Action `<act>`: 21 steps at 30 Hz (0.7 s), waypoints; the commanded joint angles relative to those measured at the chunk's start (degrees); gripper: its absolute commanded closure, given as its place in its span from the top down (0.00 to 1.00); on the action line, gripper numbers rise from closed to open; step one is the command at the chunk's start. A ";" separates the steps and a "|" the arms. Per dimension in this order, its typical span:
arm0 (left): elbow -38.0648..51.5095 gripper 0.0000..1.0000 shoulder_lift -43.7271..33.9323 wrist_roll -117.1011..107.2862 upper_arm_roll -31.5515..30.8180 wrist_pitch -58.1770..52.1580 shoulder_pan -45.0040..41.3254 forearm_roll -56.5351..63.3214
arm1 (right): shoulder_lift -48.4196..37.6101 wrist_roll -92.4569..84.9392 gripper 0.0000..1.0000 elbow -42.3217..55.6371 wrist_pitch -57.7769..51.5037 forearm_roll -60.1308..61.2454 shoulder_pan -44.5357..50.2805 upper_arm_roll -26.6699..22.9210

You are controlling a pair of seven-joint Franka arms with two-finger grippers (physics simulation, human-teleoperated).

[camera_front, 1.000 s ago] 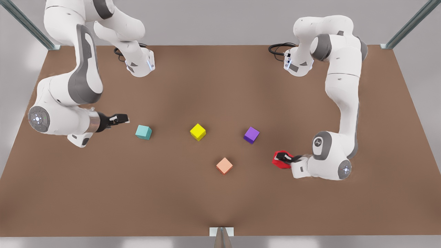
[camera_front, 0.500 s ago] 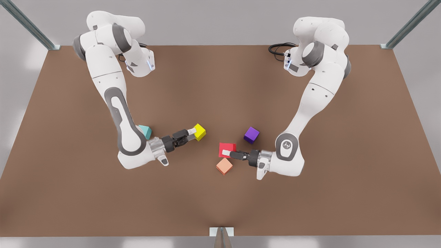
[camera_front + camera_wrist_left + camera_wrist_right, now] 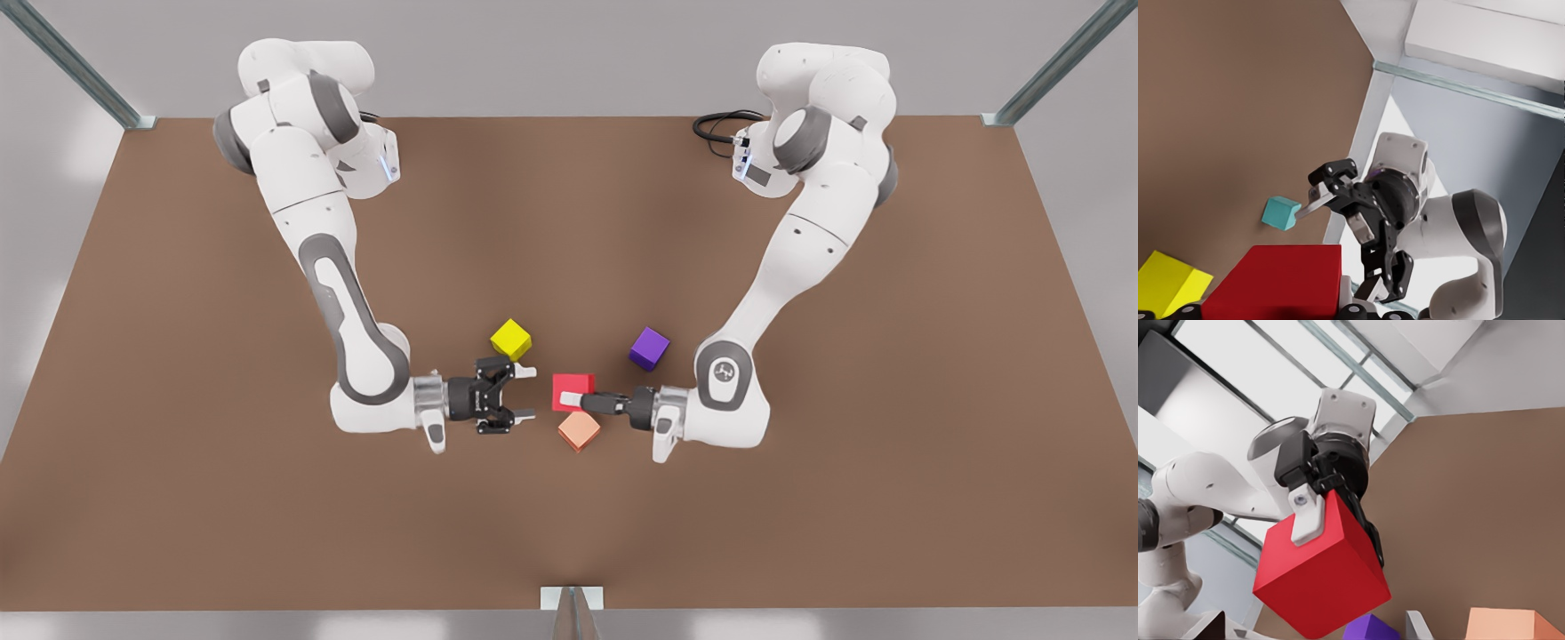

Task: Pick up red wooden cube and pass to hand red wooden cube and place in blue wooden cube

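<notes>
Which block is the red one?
Look at the white arm on the front view's right of the brown table. The left tool at its end grips the small bright red wooden cube; the pale orange cube beside it lies loose.

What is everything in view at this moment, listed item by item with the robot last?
red cube: one, bright red, held in the left gripper's fingers at mid-table
teal cube: one, light blue-green, on the table beyond the right gripper, seen from the left wrist view
yellow cube: one, yellow, on the table just behind the right gripper
purple cube: one, purple, on the table by the left arm
salmon cube: one, pale orange, on the table just in front of the red cube
table: one, brown
left gripper: one, at the front view's right, shut on the red cube
right gripper: one, at the front view's left, fingers open, facing the red cube
</notes>
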 commanded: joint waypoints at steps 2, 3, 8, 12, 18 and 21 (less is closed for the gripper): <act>0.10 0.63 0.13 4.23 -0.42 2.77 -0.11 -1.30 | 0.30 -37.57 1.00 -0.13 1.87 2.69 0.48 0.06; 0.10 0.63 0.13 4.23 -0.42 2.77 -0.11 -1.30 | 0.30 -38.10 1.00 -0.13 1.87 2.78 0.48 0.68; 0.10 0.63 0.13 4.23 -0.42 2.77 -0.11 -1.30 | 0.30 -39.16 1.00 -0.66 1.78 4.45 0.66 1.11; 0.10 0.63 0.13 4.23 -0.42 2.94 -0.11 -1.30 | 0.30 -39.51 1.00 -1.62 1.25 4.89 0.31 1.29; 0.18 0.63 0.31 4.23 -1.30 4.26 -0.20 -1.30 | 0.39 -40.03 1.00 -1.62 1.60 6.29 0.22 1.47; 0.27 0.63 0.31 4.23 -1.39 4.97 -0.55 -1.30 | 0.65 -40.47 1.00 -1.62 1.96 8.14 0.22 1.47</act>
